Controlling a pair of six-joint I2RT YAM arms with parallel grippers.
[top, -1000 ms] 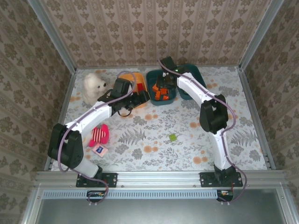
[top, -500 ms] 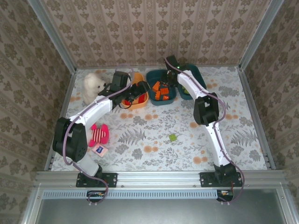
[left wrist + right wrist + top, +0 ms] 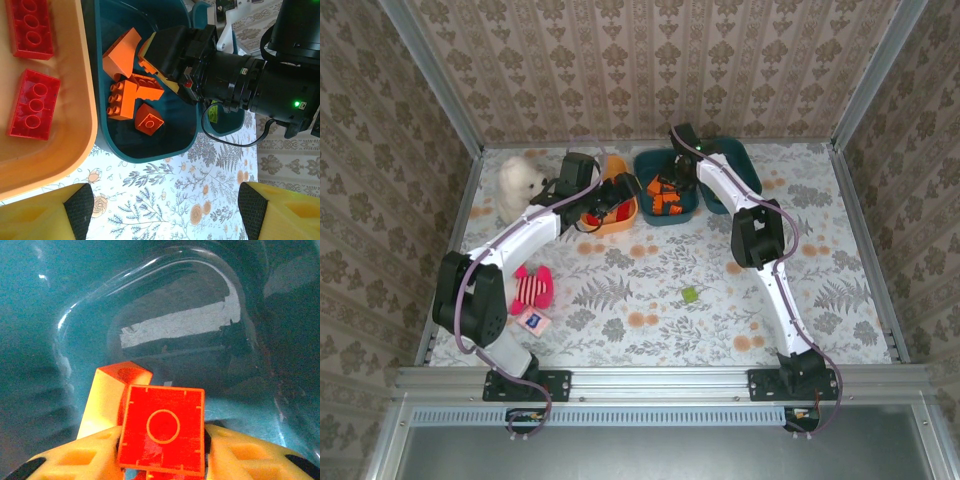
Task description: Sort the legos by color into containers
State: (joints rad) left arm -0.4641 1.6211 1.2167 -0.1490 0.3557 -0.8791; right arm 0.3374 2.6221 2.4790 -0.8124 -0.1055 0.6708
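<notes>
The right gripper [image 3: 162, 437] is dipping inside the middle teal tub [image 3: 60, 315], its yellow fingers [image 3: 240, 455] opening around an orange brick [image 3: 162, 427]. The brick is presenting its hollow underside to the wrist camera, studs pointing away toward the tub floor. That face looks square, so no long axis can be told. More orange bricks [image 3: 131, 95] are lying jumbled in the same tub. The left gripper [image 3: 165, 202] is hanging wide apart and holding nothing, over the edge of the orange tub [image 3: 65, 155], where two red bricks [image 3: 34, 105] are resting studs-up, long axes parallel. A lime green brick [image 3: 690, 294] is sitting alone on the floral table [image 3: 620, 290], well apart from the tubs.
</notes>
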